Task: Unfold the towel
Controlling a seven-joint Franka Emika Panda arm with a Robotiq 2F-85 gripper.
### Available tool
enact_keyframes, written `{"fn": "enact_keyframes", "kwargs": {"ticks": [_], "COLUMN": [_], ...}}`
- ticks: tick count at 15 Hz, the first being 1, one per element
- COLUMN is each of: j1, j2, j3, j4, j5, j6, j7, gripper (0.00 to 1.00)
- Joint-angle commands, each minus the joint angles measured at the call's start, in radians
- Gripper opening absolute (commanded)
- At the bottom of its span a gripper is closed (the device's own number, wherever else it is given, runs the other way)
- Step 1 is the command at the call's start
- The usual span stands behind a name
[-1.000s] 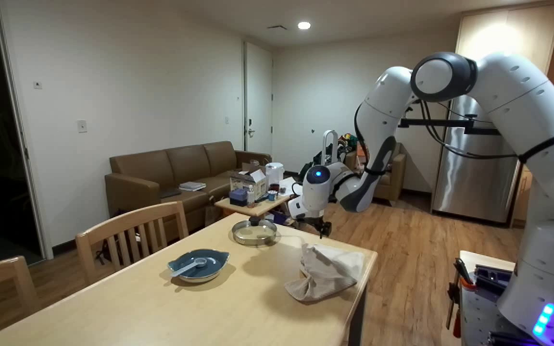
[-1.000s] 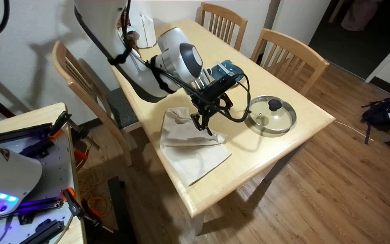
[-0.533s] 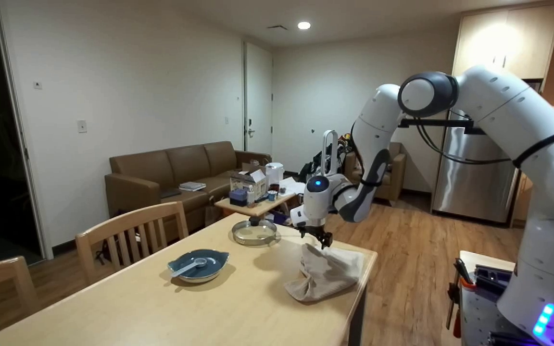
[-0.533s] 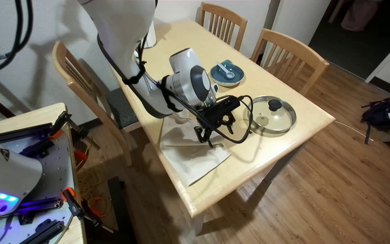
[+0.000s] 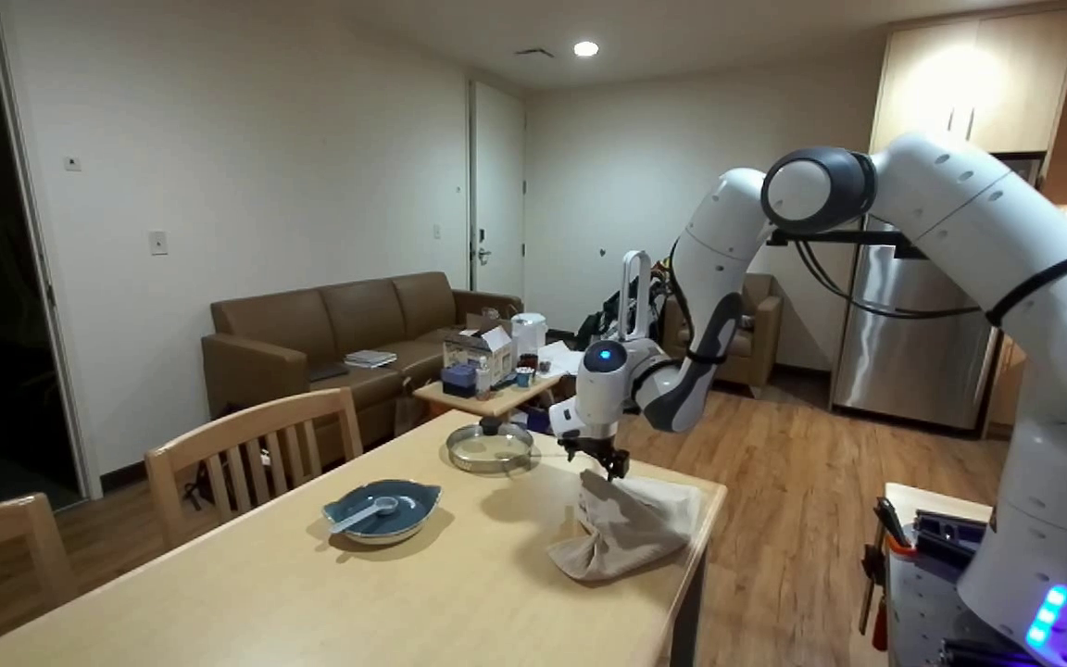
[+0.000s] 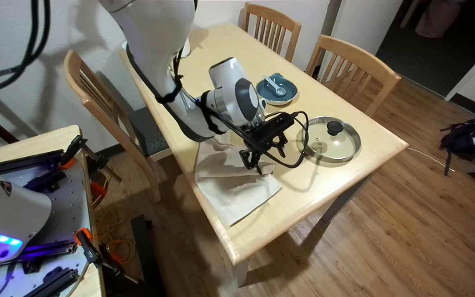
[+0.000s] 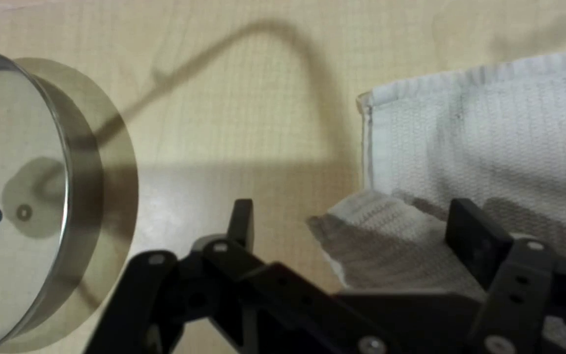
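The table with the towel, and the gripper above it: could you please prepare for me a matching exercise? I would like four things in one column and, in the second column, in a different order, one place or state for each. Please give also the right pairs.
Column 1
1. towel
2. gripper
3. spoon
4. glass lid

Column 2
A. lying in the blue dish
B. creased and partly folded
C. topped with a black knob
D. open, jaws apart

Right pairs: 1-B; 2-D; 3-A; 4-C
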Motion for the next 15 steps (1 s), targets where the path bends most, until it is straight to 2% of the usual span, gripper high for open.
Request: {"fn": "enact_keyframes", "kwargs": {"ticks": [1, 3, 5, 15], "j1": [-0.030, -0.042, -0.051, -0.075], "j2": [-0.003, 0.005, 0.011, 0.036], "j3": [0.026, 0.030, 0.027, 0.016], "j4": [0.008, 0.008, 0.008, 0.008], "j5": [0.028, 0.037, 0.036, 0.034], "j6": [0.015, 0.028, 0.044, 0.078], "j7": [-0.095, -0.121, -0.136, -0.159], "gripper": [1.00, 1.00, 0.74, 0.07]}}
